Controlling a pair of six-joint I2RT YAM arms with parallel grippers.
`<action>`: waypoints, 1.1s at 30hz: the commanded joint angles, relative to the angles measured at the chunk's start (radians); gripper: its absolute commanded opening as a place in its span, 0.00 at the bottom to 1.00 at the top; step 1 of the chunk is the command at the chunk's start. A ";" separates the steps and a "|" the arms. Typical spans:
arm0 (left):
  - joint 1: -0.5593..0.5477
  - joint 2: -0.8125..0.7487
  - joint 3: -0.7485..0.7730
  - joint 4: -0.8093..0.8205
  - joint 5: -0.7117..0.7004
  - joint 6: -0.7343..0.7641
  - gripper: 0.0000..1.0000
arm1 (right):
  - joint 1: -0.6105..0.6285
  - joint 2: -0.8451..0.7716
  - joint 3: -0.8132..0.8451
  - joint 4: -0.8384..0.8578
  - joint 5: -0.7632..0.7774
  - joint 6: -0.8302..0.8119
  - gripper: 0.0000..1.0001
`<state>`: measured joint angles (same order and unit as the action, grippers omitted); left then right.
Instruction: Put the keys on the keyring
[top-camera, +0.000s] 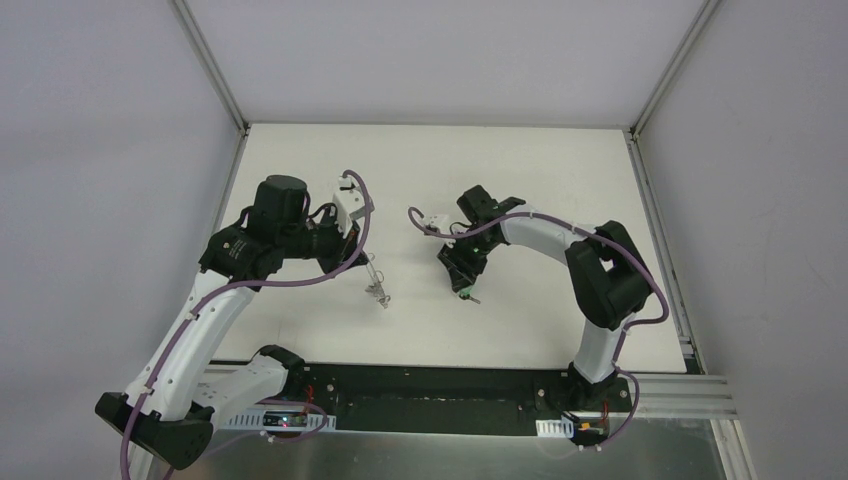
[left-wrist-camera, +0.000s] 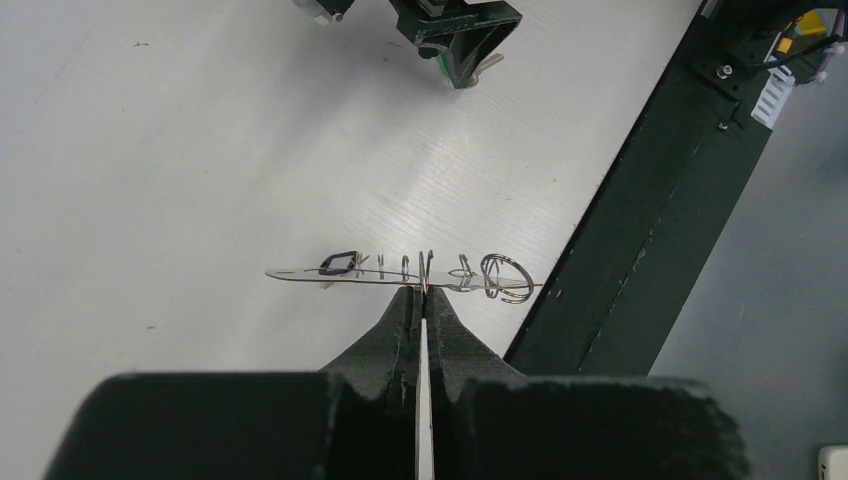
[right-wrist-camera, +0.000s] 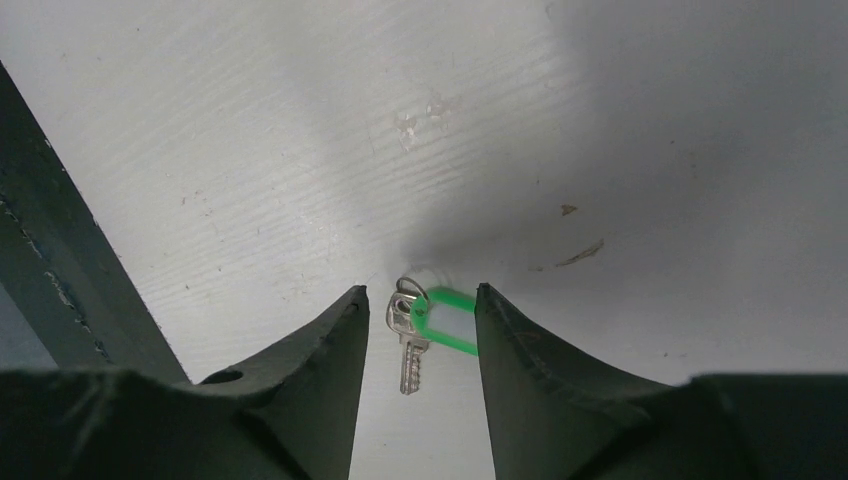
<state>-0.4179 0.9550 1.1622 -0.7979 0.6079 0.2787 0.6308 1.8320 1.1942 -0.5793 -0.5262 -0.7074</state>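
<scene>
My left gripper (top-camera: 370, 272) is shut on the keyring (top-camera: 378, 291), a thin silver wire loop. In the left wrist view the keyring (left-wrist-camera: 400, 274) is held edge-on at my fingertips (left-wrist-camera: 422, 292), above the table, with a black oval tag (left-wrist-camera: 340, 263) and small silver rings along it. My right gripper (top-camera: 463, 283) is open and low over the table. In the right wrist view the silver key (right-wrist-camera: 408, 345) with its green plastic tag (right-wrist-camera: 447, 320) lies on the table between the open fingers (right-wrist-camera: 340, 320). The green tag is close to the right finger. The right gripper also shows in the left wrist view (left-wrist-camera: 457, 45).
The white table (top-camera: 540, 170) is walled by white panels with metal corner posts. A black base rail (top-camera: 430, 385) runs along the near edge, and shows in the left wrist view (left-wrist-camera: 650, 200) and the right wrist view (right-wrist-camera: 60, 250). The two grippers are about a gripper's width apart.
</scene>
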 joint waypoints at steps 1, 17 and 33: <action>0.001 -0.022 0.008 0.016 -0.004 0.024 0.00 | 0.026 0.013 0.061 -0.045 0.027 -0.097 0.47; 0.005 -0.031 0.008 0.011 -0.010 0.025 0.00 | 0.102 0.005 0.008 -0.047 0.137 -0.139 0.42; 0.005 -0.051 -0.002 0.018 -0.005 0.026 0.00 | 0.132 -0.033 -0.041 -0.031 0.219 -0.135 0.23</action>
<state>-0.4175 0.9272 1.1622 -0.7986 0.5934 0.2821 0.7544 1.8221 1.1793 -0.5724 -0.3454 -0.8295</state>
